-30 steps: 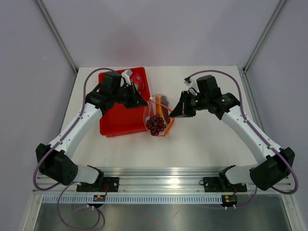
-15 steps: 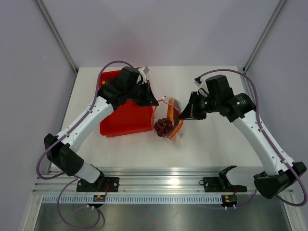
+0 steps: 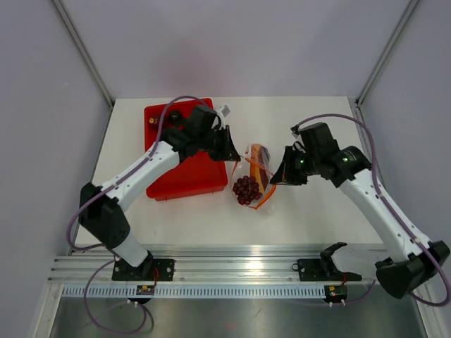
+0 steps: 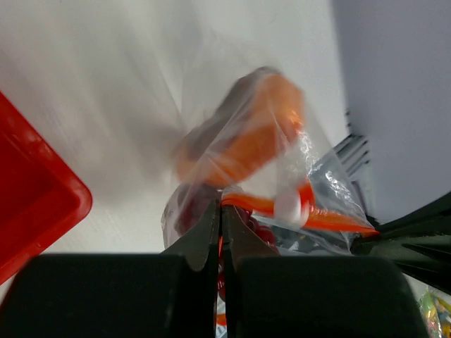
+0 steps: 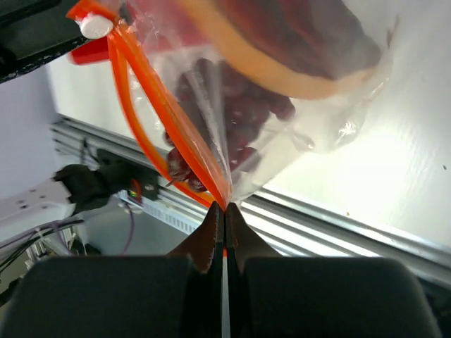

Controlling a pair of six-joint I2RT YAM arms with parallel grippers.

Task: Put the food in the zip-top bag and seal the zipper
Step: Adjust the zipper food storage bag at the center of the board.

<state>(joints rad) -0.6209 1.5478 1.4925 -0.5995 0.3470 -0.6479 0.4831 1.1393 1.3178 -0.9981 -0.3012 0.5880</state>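
Orange zipper (image 5: 171, 113) was pinched at one end between the closed fingertips of the right gripper (image 5: 223, 208); the left gripper (image 4: 220, 209) was clamped on its other end. Between them stretched the zip-top bag (image 3: 262, 184), food (image 3: 246, 189) inside, beside the red bin (image 3: 180, 176).

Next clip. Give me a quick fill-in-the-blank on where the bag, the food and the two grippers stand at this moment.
1. The left gripper and the right gripper are each shut on the bag's ____ zipper.
2. The dark red food lies ____ the zip-top bag.
3. In the top view, the bag is to the ____ of the red bin.
Missing words: orange; inside; right.
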